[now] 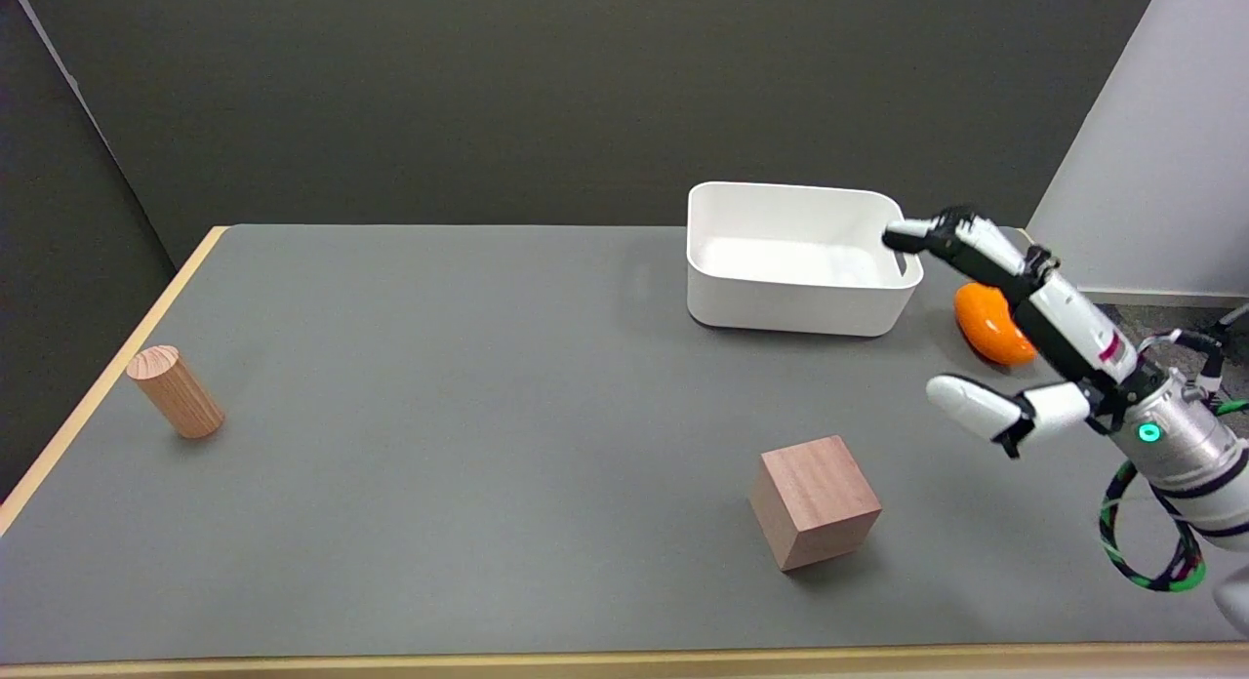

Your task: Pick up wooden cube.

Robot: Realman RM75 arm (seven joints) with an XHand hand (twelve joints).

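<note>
I hold the right hand (1015,342) spread and empty at the right of the frame, thumb apart from fingers; the wooden cube (815,501) is a smooth, sharp-edged pinkish block resting on the matte grey tabletop (468,416) at lower centre, well apart from it.

White and black robot hand (1015,338) with a silver wrist cuff, green glowing ring light, pink label, green-black braided cable behind it.
</note>
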